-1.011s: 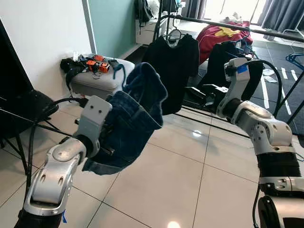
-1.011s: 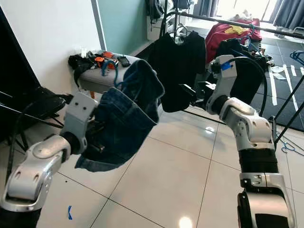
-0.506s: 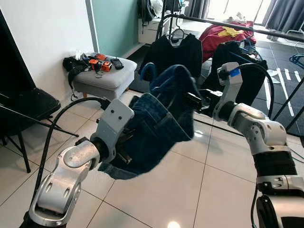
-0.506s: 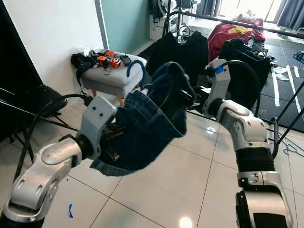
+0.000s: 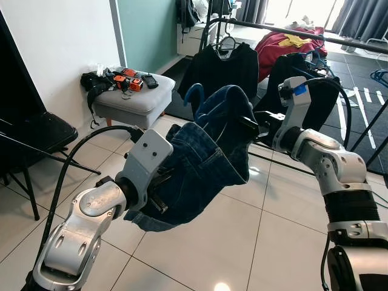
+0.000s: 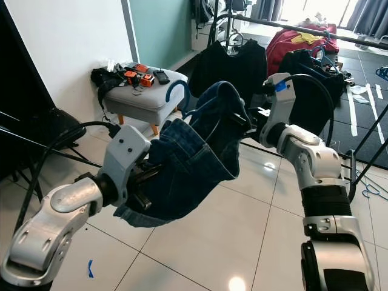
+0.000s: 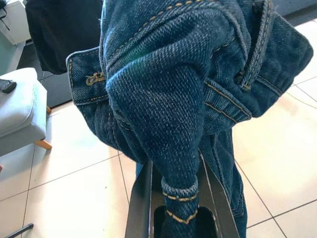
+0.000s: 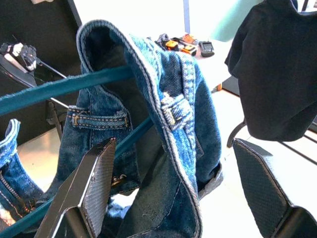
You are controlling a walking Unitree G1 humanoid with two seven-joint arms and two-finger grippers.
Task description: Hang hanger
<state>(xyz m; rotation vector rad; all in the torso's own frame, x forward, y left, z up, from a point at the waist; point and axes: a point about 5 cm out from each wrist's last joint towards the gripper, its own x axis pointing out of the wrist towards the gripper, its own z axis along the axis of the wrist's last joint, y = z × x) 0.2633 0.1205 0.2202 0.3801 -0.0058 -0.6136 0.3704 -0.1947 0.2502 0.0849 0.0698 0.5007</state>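
Left eye view: the left hand (image 5: 159,193) carries blue jeans (image 5: 203,163) draped on a teal hanger (image 5: 193,93), mid-frame; the hook points up and toward the clothes rail (image 5: 291,30) at the top; the right hand (image 5: 253,128) sits at the jeans' upper edge.

Left wrist view: fingers (image 7: 141,198) clamped on a denim fold — keep that firm, lift the hook above the rail before lowering.

Right wrist view: fingers (image 8: 91,178) spread wide, holding nothing; the hanger's bar runs diagonally, lower left to upper middle.
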